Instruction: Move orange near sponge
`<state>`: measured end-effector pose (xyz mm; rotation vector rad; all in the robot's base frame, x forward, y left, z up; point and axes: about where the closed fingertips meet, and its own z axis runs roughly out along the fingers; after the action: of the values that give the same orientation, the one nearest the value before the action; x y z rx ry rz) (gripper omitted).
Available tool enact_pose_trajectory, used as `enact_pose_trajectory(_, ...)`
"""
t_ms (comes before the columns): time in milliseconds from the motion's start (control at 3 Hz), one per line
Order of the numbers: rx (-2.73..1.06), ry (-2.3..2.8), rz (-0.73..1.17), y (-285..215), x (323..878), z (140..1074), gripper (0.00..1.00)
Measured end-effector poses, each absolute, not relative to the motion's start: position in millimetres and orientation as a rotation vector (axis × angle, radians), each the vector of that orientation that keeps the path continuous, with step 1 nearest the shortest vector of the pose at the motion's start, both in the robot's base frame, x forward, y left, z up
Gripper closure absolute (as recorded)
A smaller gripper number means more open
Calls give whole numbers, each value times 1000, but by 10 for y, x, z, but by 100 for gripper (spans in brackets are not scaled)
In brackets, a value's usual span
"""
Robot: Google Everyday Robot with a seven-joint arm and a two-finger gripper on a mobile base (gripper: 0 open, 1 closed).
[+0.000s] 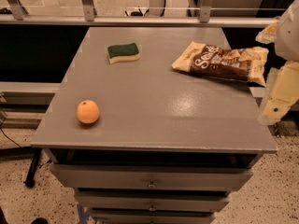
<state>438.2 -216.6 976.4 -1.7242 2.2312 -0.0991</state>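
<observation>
The orange (pixel 88 112) sits on the grey table top (pixel 154 106) near its front left corner. The sponge (pixel 123 52), dark green on top with a pale yellow base, lies at the back left of the table, well behind the orange. My gripper (pixel 276 105) is at the far right edge of the view, beside the table's right side and a little above it, far from both the orange and the sponge. It holds nothing that I can see.
A brown-and-cream snack bag (pixel 223 62) lies at the back right of the table. The table is a drawer cabinet with several drawers (pixel 152 183) in front. A metal railing (pixel 140 20) runs behind it. The speckled floor (pixel 275 190) shows below.
</observation>
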Motion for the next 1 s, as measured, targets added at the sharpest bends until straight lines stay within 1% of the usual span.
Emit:
enact_pose_trajectory(667,-1721,2220,-91,-2140,4389,9761,0)
enact_pose_trajectory(1000,-1735,2163,4,-1863,4432,9547,0)
